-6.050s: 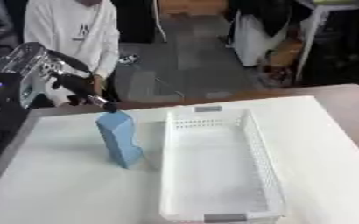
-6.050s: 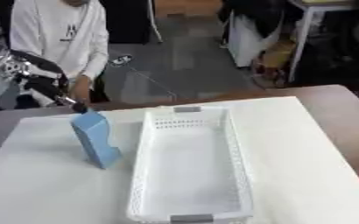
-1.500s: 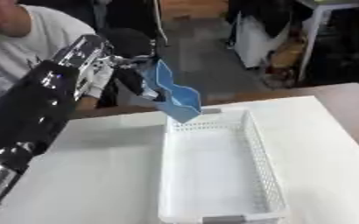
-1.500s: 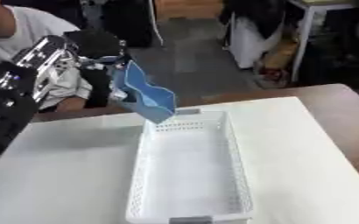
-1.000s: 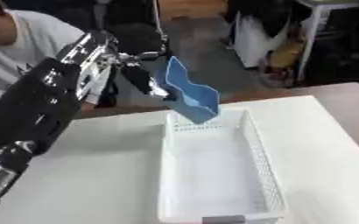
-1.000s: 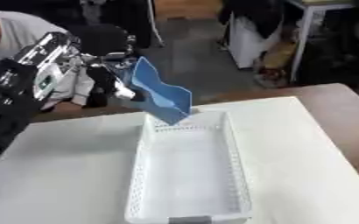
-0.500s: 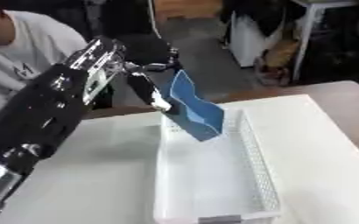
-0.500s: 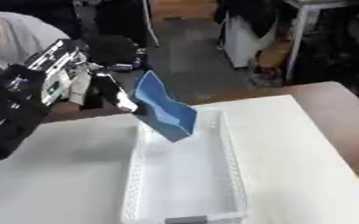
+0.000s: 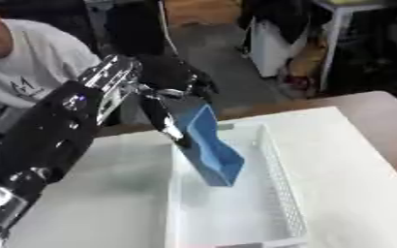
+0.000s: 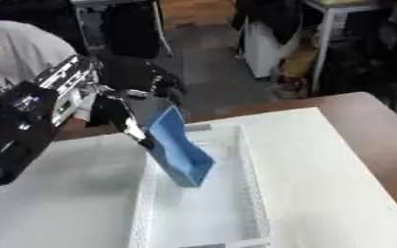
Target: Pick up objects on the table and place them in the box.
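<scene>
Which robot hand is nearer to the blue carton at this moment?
Left. The left robot hand is letting go of the blue carton at its upper end, above the white basket. The right robot hand shows in no view.

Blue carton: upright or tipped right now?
Tipped. The blue carton leans by the left hand, lower end dipping over the white basket.

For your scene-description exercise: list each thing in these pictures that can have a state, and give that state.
Blue box: tilted, its low end down inside the basket.
White basket: on the table, otherwise empty.
Left hand: fingers spread open, letting go of the blue box.
Right hand: not in view.
</scene>
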